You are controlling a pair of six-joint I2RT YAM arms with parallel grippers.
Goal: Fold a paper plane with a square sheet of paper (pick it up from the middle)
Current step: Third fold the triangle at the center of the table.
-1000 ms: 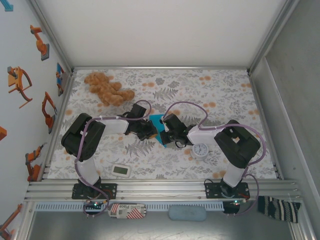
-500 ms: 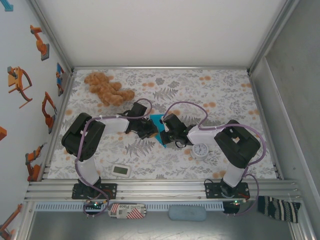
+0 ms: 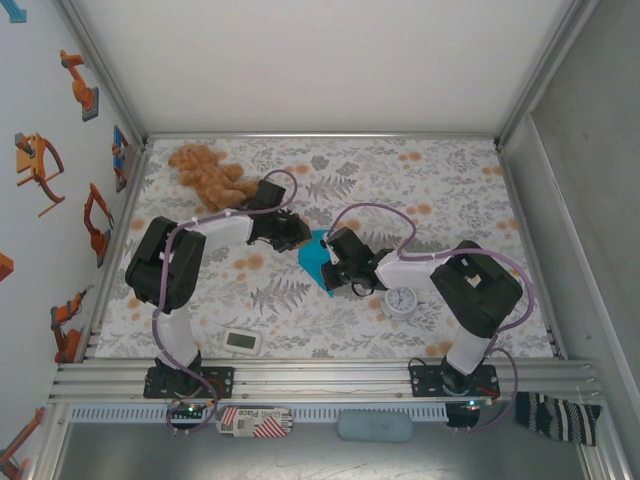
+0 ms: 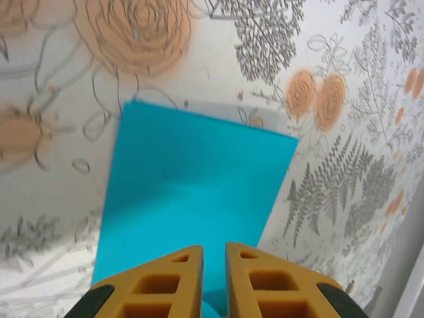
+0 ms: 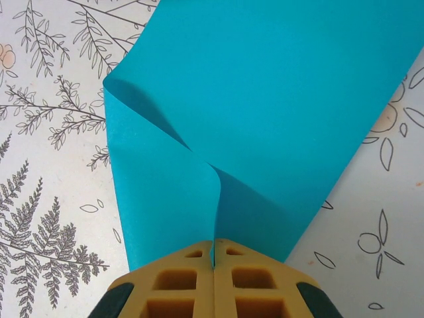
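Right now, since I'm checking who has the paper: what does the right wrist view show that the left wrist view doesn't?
Right wrist: the right tool shut on a pinched-up ridge of the square sheet of paper, which curls up off the table. Left wrist: the left tool, fingers slightly parted with nothing between them, above a flat part of the sheet. Both: turquoise paper on the floral table.

**Robot test cell in a lab**

A black-and-white left robot arm [image 3: 165,272] and its matching right robot arm [image 3: 480,285] are sitting bolted to a silver aluminium rail [image 3: 320,372], trailing purple cables [image 3: 385,213]. Plain white panels [image 3: 320,60] in metal framing are boxing in the flower-printed tabletop [image 3: 450,190]. Orange robot-arm stickers [image 3: 38,165] are lining the pale left wall. A brown teddy bear [image 3: 208,175] and a small round white clock [image 3: 402,300] are lying on the table.
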